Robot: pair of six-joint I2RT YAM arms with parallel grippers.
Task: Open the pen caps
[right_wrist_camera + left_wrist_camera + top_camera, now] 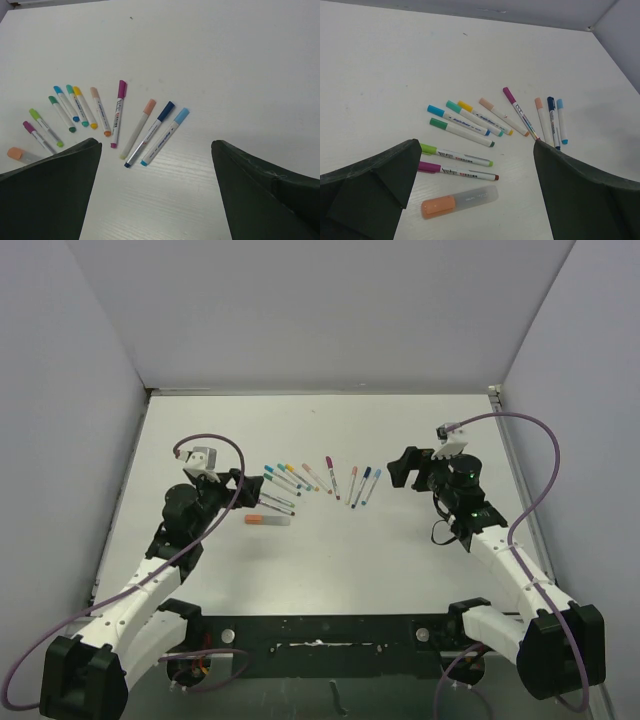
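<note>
Nearby, pen caps [436,110], beyond left gripper [236,486]

1. The top external view sits high above and behind the arm bases, looking down over the whole bench [330,560] from afar.
2. The left wrist view looks out low and close between the jaws of the left end effector [476,150].
3. The right wrist view does likewise from the right end effector [156,147].
4. All three share the fan of pens [316,478].

place: robot lab cell | shown by: white table [330,560]; plain white walls [330,310]; black mounting frame [320,632]
</note>
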